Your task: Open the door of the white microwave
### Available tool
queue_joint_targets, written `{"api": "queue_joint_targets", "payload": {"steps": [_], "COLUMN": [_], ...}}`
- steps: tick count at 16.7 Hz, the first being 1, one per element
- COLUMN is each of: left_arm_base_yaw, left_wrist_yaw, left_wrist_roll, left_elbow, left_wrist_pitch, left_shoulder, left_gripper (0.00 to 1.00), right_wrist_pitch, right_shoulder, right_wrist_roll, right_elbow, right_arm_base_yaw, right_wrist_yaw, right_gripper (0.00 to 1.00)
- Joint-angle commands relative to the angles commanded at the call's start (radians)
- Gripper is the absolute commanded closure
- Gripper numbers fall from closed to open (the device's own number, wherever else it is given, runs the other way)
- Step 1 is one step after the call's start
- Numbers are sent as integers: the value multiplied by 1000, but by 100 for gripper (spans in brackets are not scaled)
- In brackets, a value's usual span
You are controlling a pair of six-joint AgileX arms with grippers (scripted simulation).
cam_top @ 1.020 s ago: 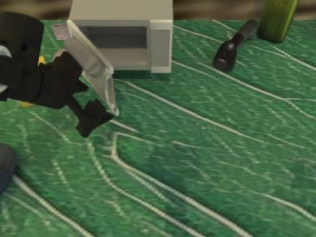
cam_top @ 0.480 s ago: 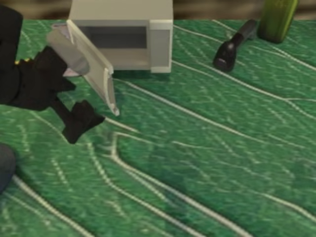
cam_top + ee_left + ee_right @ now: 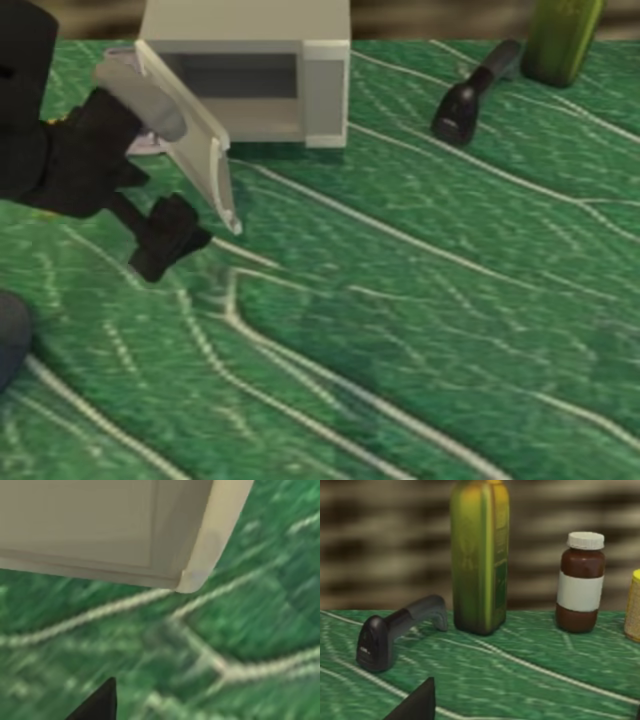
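The microwave (image 3: 245, 70) stood at the far edge of the table, left of centre in the top view, its door (image 3: 185, 130) swung well out towards the left and the cavity exposed. The left gripper (image 3: 170, 235) sat just beside the door's free edge, on its outer side; whether it touched the door, or how far its fingers were parted, could not be told. The left wrist view showed only the door's lower corner (image 3: 192, 577) above the cloth and one dark fingertip (image 3: 100, 705). The right arm was out of the top view; its wrist camera faced a scanner (image 3: 395, 632), a green bottle (image 3: 480, 555) and a brown jar (image 3: 580, 582) at the far right.

Risk, as judged: the door looked open but not fully. Should the gripper lose contact with the edge, the door might stop short; a push aimed badly against the hinge side might shift the whole microwave.

The surface was a green cloth (image 3: 420, 330) with pale vein-like lines. A blurred brown striped backdrop lay beyond the table.
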Motion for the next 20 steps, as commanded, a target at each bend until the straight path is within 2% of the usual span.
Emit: {"api": "queue_joint_targets", "payload": {"steps": [2,5,13,17,20], "left_arm_base_yaw": [-25,-77,-252,-329,-370], "left_wrist_yaw": [-69,-201,-565,-692,-750], "left_wrist_roll": [-96,-321,-1143,-1457,-1622], "left_elbow": [88,279,939,1221,1371], "left_wrist_pitch": [-95,-295,-821,-997,-1086], "left_shoulder": [53,156,457,593,671], "left_gripper": [0,0,0,0,0], "right_wrist_pitch": [0,0,0,0,0], "right_shoulder": [0,0,0,0,0], "right_wrist_roll": [0,0,0,0,0], "right_elbow": [0,0,0,0,0], "right_arm_base_yaw": [0,0,0,0,0], "right_wrist_yaw": [0,0,0,0,0], "right_gripper": [0,0,0,0,0]}}
